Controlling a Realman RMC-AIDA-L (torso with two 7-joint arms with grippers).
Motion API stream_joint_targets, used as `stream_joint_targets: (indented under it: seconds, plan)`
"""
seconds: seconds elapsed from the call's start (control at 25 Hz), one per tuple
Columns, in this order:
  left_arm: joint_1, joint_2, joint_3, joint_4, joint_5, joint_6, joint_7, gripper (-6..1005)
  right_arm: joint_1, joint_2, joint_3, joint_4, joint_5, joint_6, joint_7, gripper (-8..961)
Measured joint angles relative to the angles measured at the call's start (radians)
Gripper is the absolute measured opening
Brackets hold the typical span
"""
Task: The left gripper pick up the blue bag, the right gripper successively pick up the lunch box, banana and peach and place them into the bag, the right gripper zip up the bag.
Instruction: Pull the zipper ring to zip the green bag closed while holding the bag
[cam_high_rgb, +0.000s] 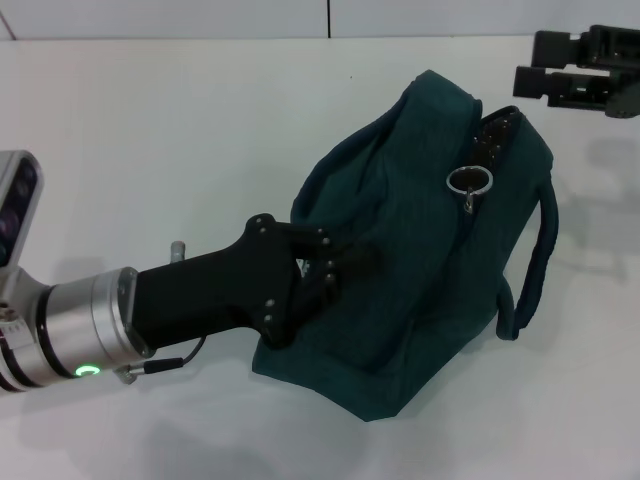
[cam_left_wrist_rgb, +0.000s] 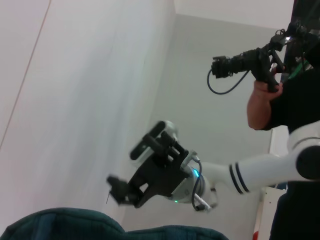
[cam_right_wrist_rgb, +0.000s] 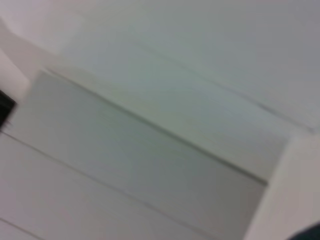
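Plainly, the bag (cam_high_rgb: 420, 250) is soft cloth: it slumps on the white desk (cam_high_rgb: 150, 120), its sides creased and its mouth sagging, so it will fold and shift under any push rather than hold a shape. It looks bulged in the middle, though what lies inside cannot be seen, and no lunch box, banana or peach shows on the desk in the head view. It is probably light for its size, and the cloth should give a fair grip without slipping. The best places to take hold seem to be the fabric edge near the opening, the side strap (cam_high_rgb: 530, 270) that hangs loose on the bag's right, and, for closing, the metal ring pull (cam_high_rgb: 469, 181) on the zipper (cam_high_rgb: 495, 135) near the top.

The left gripper (cam_high_rgb: 335, 268) reaches in well above the desk from the robot's left, forearm nearly level with the desk, and its dark fingers press into the cloth at the bag's left side; they appear pinched onto a fold there, holding the bag.

The right gripper (cam_high_rgb: 555, 85) hovers at the far right, above and beyond the bag's top corner, apart from the zipper and ring. In the left wrist view it (cam_left_wrist_rgb: 120, 190) shows above the bag's rim (cam_left_wrist_rgb: 65, 222) with its fingers spread and nothing between them.
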Motion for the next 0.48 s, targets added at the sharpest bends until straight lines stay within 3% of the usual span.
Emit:
stream_joint_targets:
  seconds: [0.24,0.4,0.48]
  plan:
    - [-0.001,0.0,0.0,0.007,0.001,0.0,0.0,48,0.091,-0.052,0.002,0.004,-0.126,-0.011,0.138,656]
    - [-0.002,0.0,0.002,0.011,0.004,0.0,0.0,48,0.136,-0.064,0.002,0.006,-0.197,-0.022,0.165,810]
    - [-0.004,0.0,0.004,0.011,0.003,0.0,0.0,48,0.155,-0.064,0.002,0.008,-0.227,-0.025,0.177,816]
